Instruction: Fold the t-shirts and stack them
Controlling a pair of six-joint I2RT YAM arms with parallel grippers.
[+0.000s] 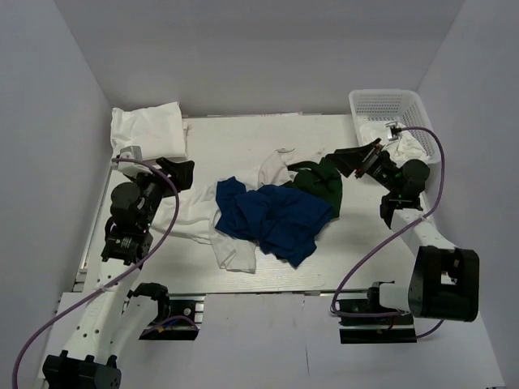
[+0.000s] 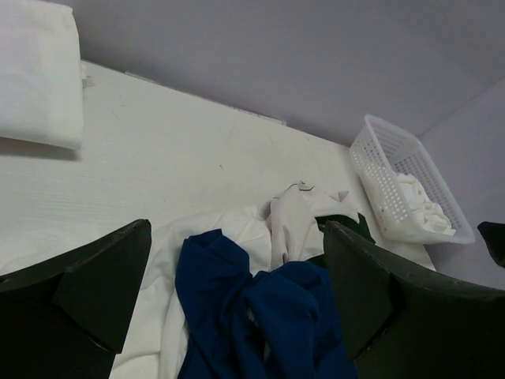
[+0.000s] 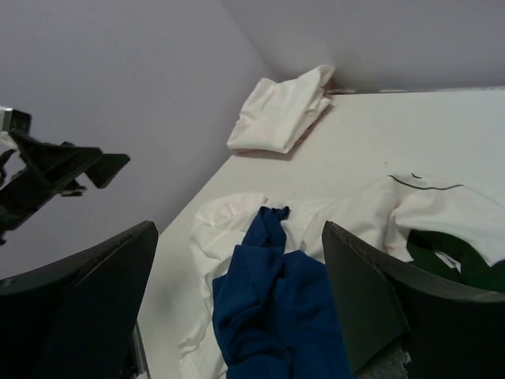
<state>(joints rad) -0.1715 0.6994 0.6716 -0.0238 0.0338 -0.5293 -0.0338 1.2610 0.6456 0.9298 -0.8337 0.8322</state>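
Lying in a messy heap on the bench (image 1: pixel 243 138), the shirts (image 1: pixel 276 219) need folding, so the left hand (image 1: pixel 174 172) and right hand (image 1: pixel 357 158) hang open and empty beside them, ready to grab one.

arms (image 1: pixel 426 235): white links, black joints | cables (image 1: pixel 442 174): purple | left hand (image 2: pixel 237 308), right hand (image 3: pixel 237 308): black wedge fingers

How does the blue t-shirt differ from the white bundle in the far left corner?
Colour: the blue t-shirt is royal blue; the white bundle is white. State: the blue one lies crumpled and spread out; the white one is folded into a compact pad. Neighbours: the blue one lies on a loose white t-shirt and touches a dark green t-shirt; the white bundle sits alone. Both are on the table.
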